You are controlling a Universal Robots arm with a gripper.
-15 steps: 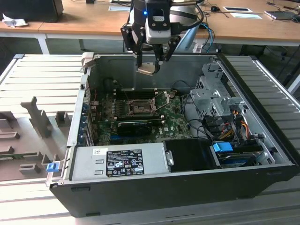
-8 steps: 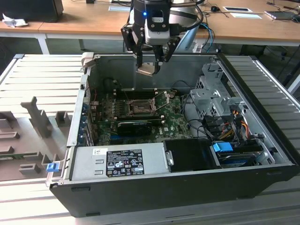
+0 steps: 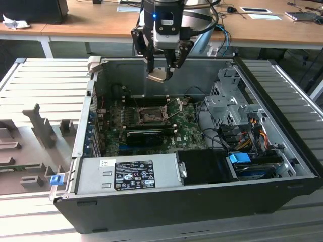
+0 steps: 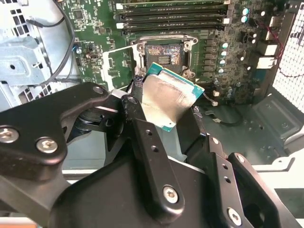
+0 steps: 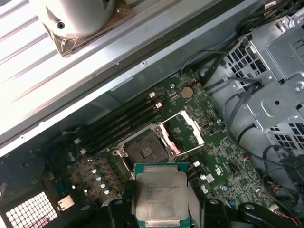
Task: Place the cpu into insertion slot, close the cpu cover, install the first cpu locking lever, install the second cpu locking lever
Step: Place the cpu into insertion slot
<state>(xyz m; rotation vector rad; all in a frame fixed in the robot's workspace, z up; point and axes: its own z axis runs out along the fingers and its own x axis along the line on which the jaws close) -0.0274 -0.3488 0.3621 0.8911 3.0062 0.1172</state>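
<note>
Wooden desk point(image 3: 75, 22) at back; slatted bench point(image 3: 45, 80) frame left, open PC case point(image 3: 166, 201) centre. Upper centre, the gripper point(image 3: 160, 72) is clamped on the cpu point(image 3: 156, 76), well above the socket point(image 3: 150, 115), w/ cpu cover point(image 5: 187, 129) flipped open. Risk, imo: tilt or misalignment at seating could bend pins. Cpu: pale silver lid, green edge, looks tilted.
</note>
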